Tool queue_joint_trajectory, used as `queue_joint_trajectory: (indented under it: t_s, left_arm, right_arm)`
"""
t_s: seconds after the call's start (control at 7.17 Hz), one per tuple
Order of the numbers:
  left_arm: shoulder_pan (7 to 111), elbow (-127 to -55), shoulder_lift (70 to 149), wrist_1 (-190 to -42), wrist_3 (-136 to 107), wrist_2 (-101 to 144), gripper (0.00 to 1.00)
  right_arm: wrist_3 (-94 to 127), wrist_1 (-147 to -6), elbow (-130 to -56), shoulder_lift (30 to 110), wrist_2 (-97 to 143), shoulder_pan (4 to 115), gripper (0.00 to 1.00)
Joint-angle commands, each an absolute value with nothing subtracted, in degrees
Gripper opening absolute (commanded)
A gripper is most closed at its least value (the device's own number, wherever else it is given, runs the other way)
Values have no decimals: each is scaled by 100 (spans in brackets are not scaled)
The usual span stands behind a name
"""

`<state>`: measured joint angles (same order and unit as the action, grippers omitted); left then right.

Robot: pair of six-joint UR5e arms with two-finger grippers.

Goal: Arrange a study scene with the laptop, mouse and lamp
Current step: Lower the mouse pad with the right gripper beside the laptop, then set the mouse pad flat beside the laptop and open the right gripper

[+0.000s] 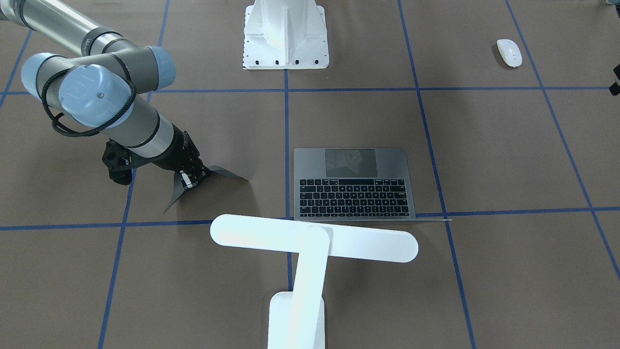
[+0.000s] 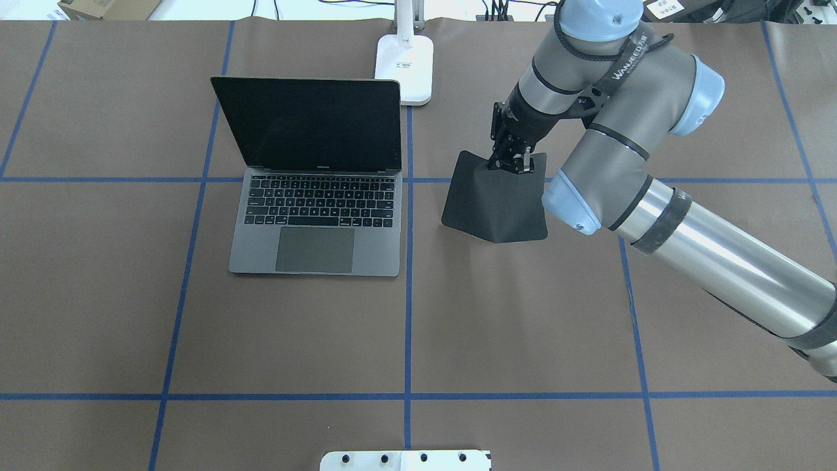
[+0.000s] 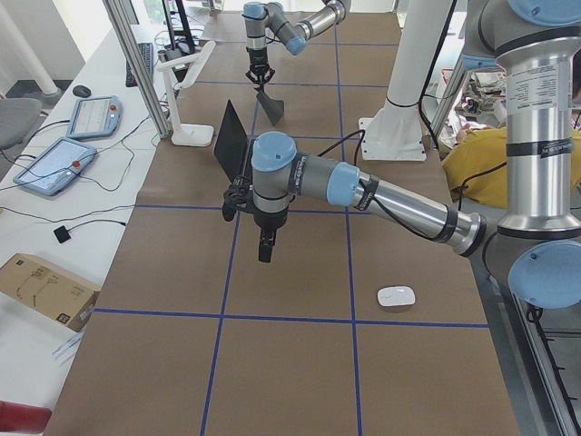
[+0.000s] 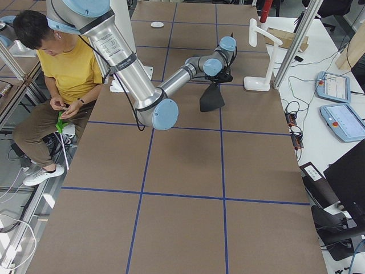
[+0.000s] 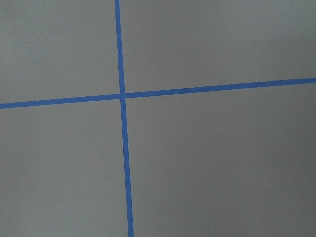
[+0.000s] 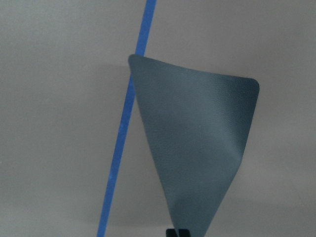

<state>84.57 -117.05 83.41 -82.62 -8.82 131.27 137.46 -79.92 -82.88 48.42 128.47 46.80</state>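
The grey laptop (image 2: 314,252) stands open left of the table's middle; it also shows in the front view (image 1: 353,157). The white lamp (image 1: 315,240) stands behind it, its base (image 2: 404,59) at the far edge. The white mouse (image 1: 509,52) lies alone near the robot's side, on its left (image 3: 396,296). My right gripper (image 2: 516,162) is shut on one edge of a square black mat (image 2: 495,203), which hangs bent with its lower edge on the table (image 6: 197,148). My left gripper (image 3: 264,254) points down above bare table, away from the mouse; it is open.
The white bolted pedestal (image 1: 286,39) stands at the robot's side (image 2: 405,460). Blue tape lines cross the brown table (image 5: 122,95). A seated person in yellow (image 4: 63,68) is beside the table. Control tablets (image 3: 54,163) lie on a side bench.
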Motion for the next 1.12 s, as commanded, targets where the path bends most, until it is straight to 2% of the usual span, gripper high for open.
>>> queue_joint_trajectory:
  t_s: [0.0, 0.98]
  left_arm:
    - [8464, -11698, 8341, -8262, -888, 13122, 100]
    - [8464, -11611, 8341, -8262, -879, 13131, 100]
  right_arm:
    - [13930, -7481, -7507, 4500, 12526, 4614, 0]
    - [14845, -7453, -7356, 4105, 11584, 3955, 0]
